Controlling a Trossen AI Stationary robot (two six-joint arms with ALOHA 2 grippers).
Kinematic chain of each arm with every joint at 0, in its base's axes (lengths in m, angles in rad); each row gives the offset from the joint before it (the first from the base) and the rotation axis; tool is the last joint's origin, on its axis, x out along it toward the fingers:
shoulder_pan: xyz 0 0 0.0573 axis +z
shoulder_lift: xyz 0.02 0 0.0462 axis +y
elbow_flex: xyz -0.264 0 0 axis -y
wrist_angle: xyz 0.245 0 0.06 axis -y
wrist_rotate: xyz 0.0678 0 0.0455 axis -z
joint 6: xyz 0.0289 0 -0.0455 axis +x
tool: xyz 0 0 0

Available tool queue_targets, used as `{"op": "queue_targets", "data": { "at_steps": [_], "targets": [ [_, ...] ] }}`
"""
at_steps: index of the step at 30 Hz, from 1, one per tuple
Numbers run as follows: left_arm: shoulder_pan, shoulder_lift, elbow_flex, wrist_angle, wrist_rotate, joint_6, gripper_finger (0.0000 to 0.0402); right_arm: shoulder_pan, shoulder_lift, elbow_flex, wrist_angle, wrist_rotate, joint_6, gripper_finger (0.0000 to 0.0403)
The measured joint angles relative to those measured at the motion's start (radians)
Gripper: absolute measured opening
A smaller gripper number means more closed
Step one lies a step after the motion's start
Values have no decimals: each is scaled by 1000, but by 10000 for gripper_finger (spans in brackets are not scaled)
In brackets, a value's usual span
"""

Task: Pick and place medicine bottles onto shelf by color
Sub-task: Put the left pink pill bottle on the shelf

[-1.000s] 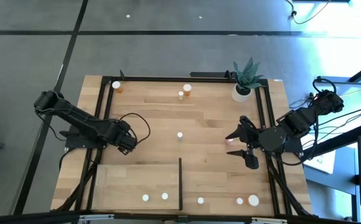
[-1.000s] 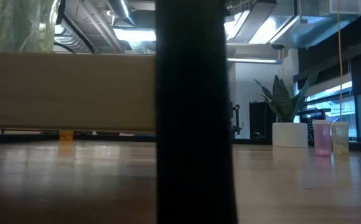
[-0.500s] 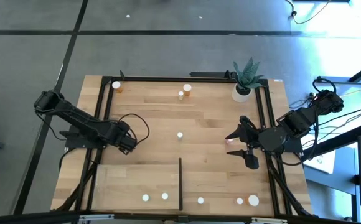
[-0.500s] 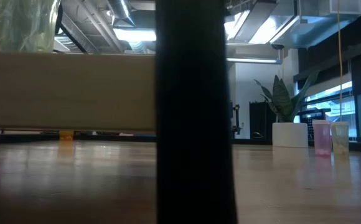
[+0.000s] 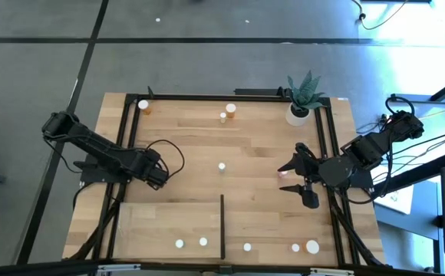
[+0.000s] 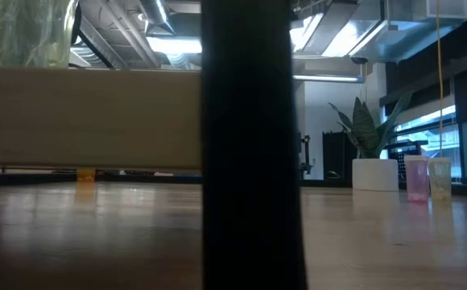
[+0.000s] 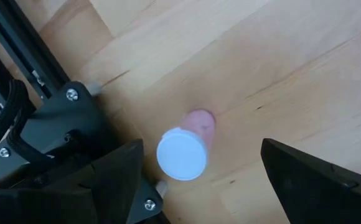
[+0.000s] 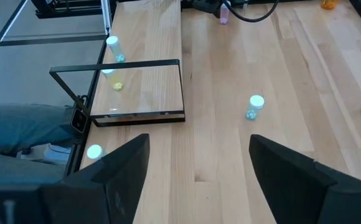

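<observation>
Change: nothing has shifted across the last second; both arms and every bottle lie where they were, so the sorting is paused at this moment.
Left gripper [image 7: 199, 180]: jaws spread, poised over a pink bottle [image 7: 187, 148] that stands between the fingers with a gap on each side; nothing grasped. In the overhead picture it sits left of centre [image 5: 157, 175].
Right gripper [image 5: 293, 178]: fingers parted and empty, at centre right of the overhead frame, close beside a small pink bottle [image 5: 283, 173].
Shelf [image 5: 169, 222]: pale panel at lower left of the overhead frame, black upright strip [image 5: 222, 226] on its right edge; two white-capped bottles [image 5: 179, 244] rest near its lower edge.
Loose bottles: one at mid-table [image 5: 222, 165], an orange one at the upper left corner [image 5: 143, 106], two near the top centre [image 5: 230, 110], three at lower right [image 5: 312, 247].
Plant pot [image 5: 297, 113]: upper right, untouched.
Meaning: likely the left jaws must close on the pink bottle next; most bottles are not yet on the shelf.
</observation>
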Motion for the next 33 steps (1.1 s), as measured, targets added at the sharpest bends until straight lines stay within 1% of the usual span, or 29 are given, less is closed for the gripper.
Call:
{"op": "queue_targets", "data": {
  "at_steps": [3,9,13,22,26,33],
  "targets": [
    [0,8,0,0,-15,-20,318,0,0,0,0,0,0,278],
    [0,18,0,15,-14,-24,318,0,0,0,0,0,0,277],
    [0,18,0,17,-13,-45,309,0,0,0,0,0,0,277],
    [0,18,0,17,-9,-46,272,0,0,0,0,0,0,278],
    [0,18,0,16,13,-46,250,0,0,0,0,0,0,277],
    [-1,18,0,16,14,-45,210,0,0,0,0,0,0,278]
  ]
}}
